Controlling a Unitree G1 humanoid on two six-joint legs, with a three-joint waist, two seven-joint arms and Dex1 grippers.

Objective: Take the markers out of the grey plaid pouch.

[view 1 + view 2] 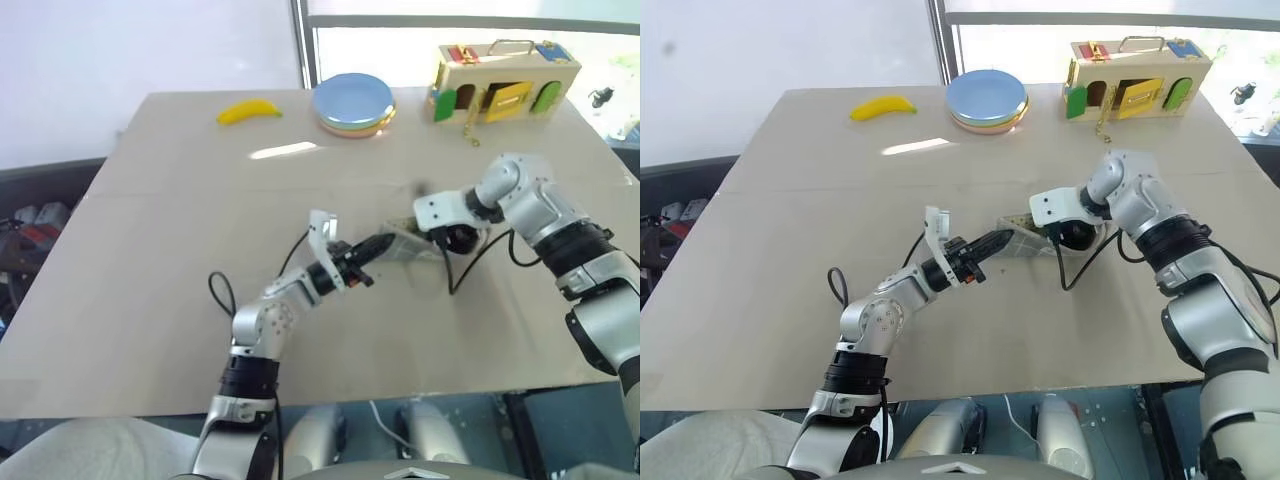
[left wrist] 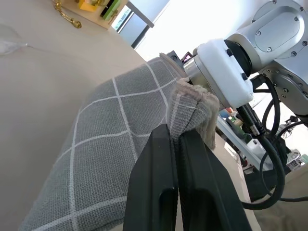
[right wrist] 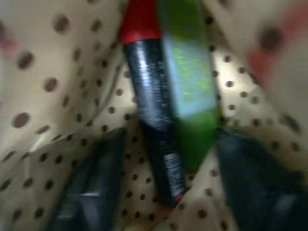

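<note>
1. my left fingers (image 2: 175,144) are pinched tight on the edge of the grey plaid pouch (image 2: 120,144), holding it up off the desk (image 1: 150,250).
2. my right fingers (image 3: 159,178) are inside the pouch, apart, one on each side of the markers (image 3: 168,96).
3. the markers lie side by side on the spotty tan lining: one green, one black with a red end.

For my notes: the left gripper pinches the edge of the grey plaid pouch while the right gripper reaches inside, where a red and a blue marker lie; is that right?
Nearly. The right wrist view shows the second of the markers is green, not blue. Otherwise yes: left gripper pinches the grey plaid pouch, right gripper reaches inside.
</note>
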